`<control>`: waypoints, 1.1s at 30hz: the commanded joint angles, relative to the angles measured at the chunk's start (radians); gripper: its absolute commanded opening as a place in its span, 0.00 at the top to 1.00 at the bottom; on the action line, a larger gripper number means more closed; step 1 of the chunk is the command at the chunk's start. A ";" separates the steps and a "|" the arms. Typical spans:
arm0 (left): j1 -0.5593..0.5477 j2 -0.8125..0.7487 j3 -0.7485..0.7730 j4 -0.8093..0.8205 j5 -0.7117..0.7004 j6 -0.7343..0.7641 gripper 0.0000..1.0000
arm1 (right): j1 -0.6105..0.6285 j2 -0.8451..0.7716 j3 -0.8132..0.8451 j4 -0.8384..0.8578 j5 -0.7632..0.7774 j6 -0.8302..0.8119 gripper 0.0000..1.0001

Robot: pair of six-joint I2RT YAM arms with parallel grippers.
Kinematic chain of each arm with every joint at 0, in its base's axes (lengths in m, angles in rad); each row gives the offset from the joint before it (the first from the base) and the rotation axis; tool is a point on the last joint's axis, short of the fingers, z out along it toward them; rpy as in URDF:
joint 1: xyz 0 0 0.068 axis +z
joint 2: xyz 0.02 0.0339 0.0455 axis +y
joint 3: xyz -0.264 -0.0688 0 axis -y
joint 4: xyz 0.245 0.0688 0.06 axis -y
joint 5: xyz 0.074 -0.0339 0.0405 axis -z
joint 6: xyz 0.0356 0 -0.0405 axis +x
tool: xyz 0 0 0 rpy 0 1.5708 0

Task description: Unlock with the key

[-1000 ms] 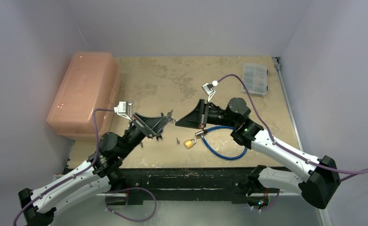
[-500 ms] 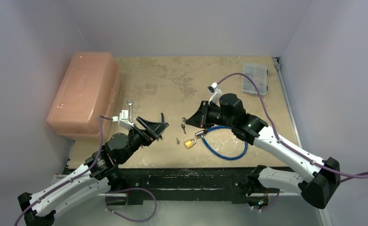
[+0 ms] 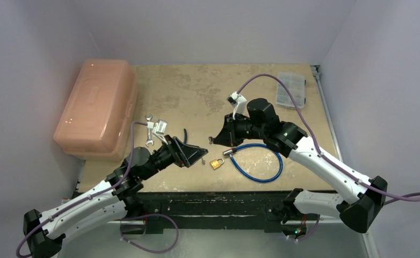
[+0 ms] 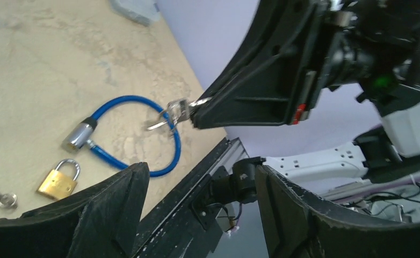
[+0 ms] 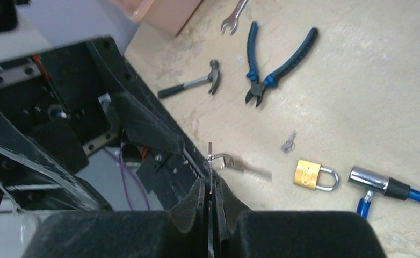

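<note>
Holds the key (image 5: 210, 157) edge-on in the right gripper (image 5: 211, 185), jaws closed flat on its two faces, with a ring (image 5: 222, 159) and a blurred second key (image 5: 251, 171) dangling beside the tip. Hangs the lot in the air over the worktop (image 3: 197, 91), about midway along and toward the near edge, close to the brass padlock (image 3: 216, 163) yet clear of it. Looks thin, stiff and very light: no risk of crushing, but probably slick in the grip and prone to pivoting or slipping under a hard push into the lock. Best taken by the broad end, across the flat faces, leaving the whole toothed shank free. Cannot tell the gripped end from these views, nor the length of shank left sticking out. Expect some swing and tug from the dangling ring. Shows the left gripper (image 4: 200, 177) with jaws spread wide and nothing between them, well above the worktop, facing the key from the left-edge side and well short of touching it. Leaves the padlock lying flat and unrestrained, so likely to slide under pressure from the key; may call for pinning the brass body with the free gripper. Notes also a loose small key (image 5: 288, 142) flat on the worktop, just beside the padlock toward the left edge, and a blue cable lock (image 4: 79, 137) on the padlock's other side.
</note>
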 commanded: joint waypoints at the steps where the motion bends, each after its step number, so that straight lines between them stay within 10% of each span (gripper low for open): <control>1: 0.000 -0.032 0.016 0.163 0.100 0.084 0.25 | 0.002 -0.029 0.043 -0.033 -0.152 -0.080 1.00; 33: 0.000 0.103 0.025 0.365 0.324 0.117 0.61 | 0.003 -0.081 0.065 -0.046 -0.377 -0.122 1.00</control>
